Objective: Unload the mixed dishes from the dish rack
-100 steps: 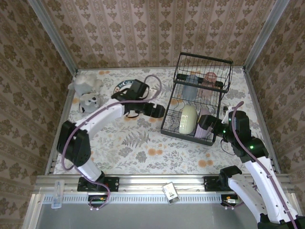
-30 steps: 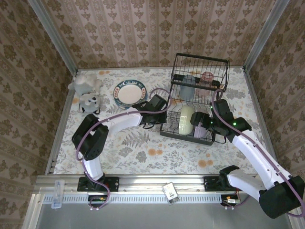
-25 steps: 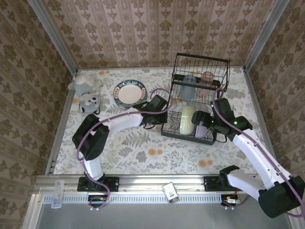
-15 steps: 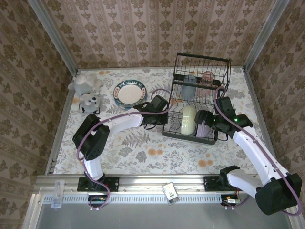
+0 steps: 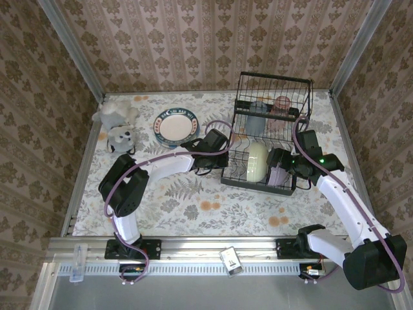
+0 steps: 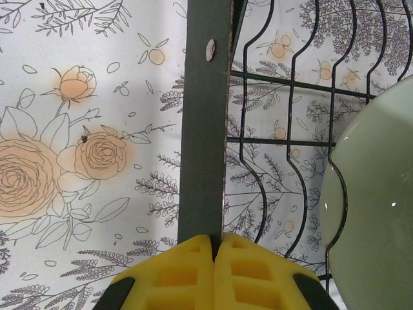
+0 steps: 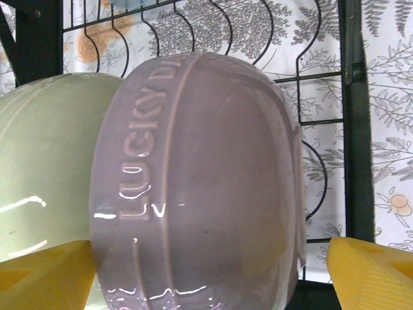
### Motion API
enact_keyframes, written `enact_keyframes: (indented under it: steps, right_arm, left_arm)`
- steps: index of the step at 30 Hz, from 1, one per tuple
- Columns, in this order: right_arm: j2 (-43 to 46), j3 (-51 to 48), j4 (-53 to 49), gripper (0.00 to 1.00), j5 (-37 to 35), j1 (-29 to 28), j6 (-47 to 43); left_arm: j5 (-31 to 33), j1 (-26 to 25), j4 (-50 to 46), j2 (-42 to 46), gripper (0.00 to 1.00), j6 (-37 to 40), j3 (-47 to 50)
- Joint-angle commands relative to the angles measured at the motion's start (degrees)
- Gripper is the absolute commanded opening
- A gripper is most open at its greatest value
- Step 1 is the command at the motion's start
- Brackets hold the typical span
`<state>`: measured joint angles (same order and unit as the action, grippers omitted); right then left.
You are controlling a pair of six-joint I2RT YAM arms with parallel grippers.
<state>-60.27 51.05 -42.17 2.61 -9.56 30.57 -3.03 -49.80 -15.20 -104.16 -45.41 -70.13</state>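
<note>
Straddling the lavender bowl (image 7: 206, 168) in the dish rack (image 7: 352, 161), the right jaws stand released; the left jaws sit clenched against its frame.

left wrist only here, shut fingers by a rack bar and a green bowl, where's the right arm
observer: the right fingers stand open either side of the lavender bowl in the dish rack.
operator: anything out on the table
observer: one teal-rimmed plate lies flat on the table, left of the rack, near a grey plush toy.
operator: upper shelf
observer: a bluish cup and a pink cup sit there.
</note>
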Motion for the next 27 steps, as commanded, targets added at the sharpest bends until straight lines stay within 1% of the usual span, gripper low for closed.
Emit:
enact_keyframes:
  steps: [1, 6, 12, 21, 24, 27]
  right_arm:
    - [-0.89, -0.80, 1.04, 0.92, 2.47, 0.25, -0.29]
    - [-1.86, -0.88, 0.69, 0.93, 1.09, 0.47, -1.12]
    - [-2.39, -0.99, 0.93, 1.00, 1.34, 1.45, -3.84]
    - [-3.71, -1.03, 2.21, 1.00, 5.13, 3.05, -9.12]
    - [-4.30, -0.87, 2.20, 1.00, 5.36, 3.43, -10.40]
    - [-4.98, -1.03, 2.51, 0.98, 6.50, 4.10, -10.97]
  left_arm:
    - [-4.38, -1.01, -2.78, -4.12, 0.00, -1.35, 2.28]
    - [-4.36, -1.01, -2.78, -3.86, 0.00, -1.26, 2.70]
    - [-4.46, -0.93, -2.68, -3.75, 0.00, -1.18, 2.83]
    - [-4.47, -0.96, -2.85, -3.77, 0.00, -1.17, 2.63]
    - [-4.53, -0.91, -2.89, -3.77, 0.00, -1.09, 2.67]
    - [-4.40, -0.94, -3.03, -3.77, 0.01, -1.09, 2.73]
